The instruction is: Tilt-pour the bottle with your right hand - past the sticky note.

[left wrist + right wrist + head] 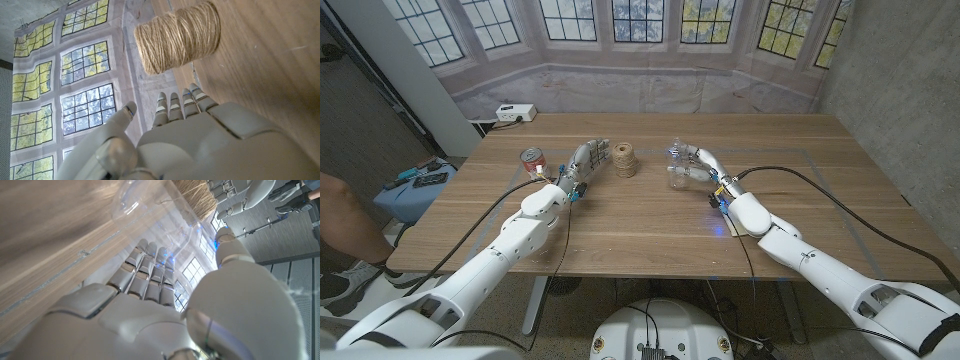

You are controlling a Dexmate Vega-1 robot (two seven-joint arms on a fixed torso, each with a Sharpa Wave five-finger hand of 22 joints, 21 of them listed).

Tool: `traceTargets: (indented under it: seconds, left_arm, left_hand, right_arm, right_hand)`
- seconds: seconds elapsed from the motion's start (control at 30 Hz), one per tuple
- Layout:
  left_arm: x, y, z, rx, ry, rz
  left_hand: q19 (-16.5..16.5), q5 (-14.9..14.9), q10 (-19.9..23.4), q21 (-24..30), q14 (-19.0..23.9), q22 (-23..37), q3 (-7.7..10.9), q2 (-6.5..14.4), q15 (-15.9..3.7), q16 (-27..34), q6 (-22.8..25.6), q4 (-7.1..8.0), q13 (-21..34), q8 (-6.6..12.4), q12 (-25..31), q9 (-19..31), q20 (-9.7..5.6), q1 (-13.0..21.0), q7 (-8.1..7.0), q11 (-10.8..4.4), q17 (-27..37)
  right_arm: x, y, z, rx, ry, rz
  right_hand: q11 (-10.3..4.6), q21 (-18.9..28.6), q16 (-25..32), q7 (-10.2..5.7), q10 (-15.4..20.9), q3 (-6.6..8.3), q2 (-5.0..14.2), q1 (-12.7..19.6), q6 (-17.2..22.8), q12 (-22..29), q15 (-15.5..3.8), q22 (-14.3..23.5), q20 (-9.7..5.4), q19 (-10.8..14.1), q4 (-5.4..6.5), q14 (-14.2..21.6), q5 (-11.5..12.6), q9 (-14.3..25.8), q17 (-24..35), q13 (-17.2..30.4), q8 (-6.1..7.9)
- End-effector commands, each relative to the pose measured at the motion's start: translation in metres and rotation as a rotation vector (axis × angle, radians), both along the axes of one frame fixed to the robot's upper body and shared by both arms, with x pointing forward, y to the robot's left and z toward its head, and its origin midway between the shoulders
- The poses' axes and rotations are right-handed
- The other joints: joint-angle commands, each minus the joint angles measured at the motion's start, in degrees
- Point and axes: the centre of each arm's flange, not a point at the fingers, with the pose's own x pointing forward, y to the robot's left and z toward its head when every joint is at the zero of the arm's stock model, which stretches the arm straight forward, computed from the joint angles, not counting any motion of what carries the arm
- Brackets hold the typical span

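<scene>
A clear plastic bottle (677, 167) stands on the wooden table (650, 225) right of centre. My right hand (705, 166) is around it. In the right wrist view the bottle (160, 215) lies between the fingers (147, 267) and the thumb (226, 237), with its base on the table; the hand has closed partway on it. A small tan patch that may be the sticky note (734, 229) shows under my right forearm. My left hand (583, 162) stays with fingers straight and apart, holding nothing, just left of a twine spool (625, 159).
A red can (532, 160) stands left of my left hand. The twine spool (177, 36) is just beyond the left fingertips. A white power strip (514, 113) sits at the table's far left corner. A person's leg (340, 230) shows at the left edge.
</scene>
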Motion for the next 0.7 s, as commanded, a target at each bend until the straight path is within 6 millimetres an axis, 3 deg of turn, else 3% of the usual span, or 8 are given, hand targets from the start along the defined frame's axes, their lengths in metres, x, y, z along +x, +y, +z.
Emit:
traceTargets:
  seconds: [0.03, 0.7]
  left_arm:
    - [0.0, -0.001, 0.0, -0.006, -0.002, -0.003]
    - [-0.022, 0.008, 0.007, -0.002, -0.049, 0.031]
  left_hand:
    - [0.49, -0.09, 0.65, 0.22, 0.41, 0.18, 0.26, 0.0, 0.28, 0.13, 0.56, -0.13, 0.14, -0.12, 0.26, 0.13, 0.09, 0.35, 0.06, -0.05, 0.02]
    - [0.43, -0.14, 0.52, 0.17, 0.22, 0.19, 0.32, -0.08, 0.32, 0.02, 0.5, -0.18, 0.15, -0.24, 0.14, 0.14, 0.16, 0.39, 0.05, 0.05, 0.07]
  right_arm:
    - [-0.007, -0.004, 0.008, -0.027, -0.005, -0.01]
    - [-0.017, -0.012, 0.013, -0.083, -0.018, -0.053]
  right_hand:
    - [0.2, -0.14, -0.24, 0.16, -0.12, 0.0, 0.58, -0.19, 0.12, 0.42, -4.39, 0.24, -0.06, 0.36, 0.42, 0.3, 0.2, 0.15, 0.25, 0.28, 0.19]
    - [0.43, -0.37, -0.2, 0.39, -0.06, -0.21, 0.81, -0.04, 0.07, 0.84, -4.31, 0.26, 0.16, 0.38, 0.54, 0.55, 0.12, 0.29, 1.1, 0.77, 0.21]
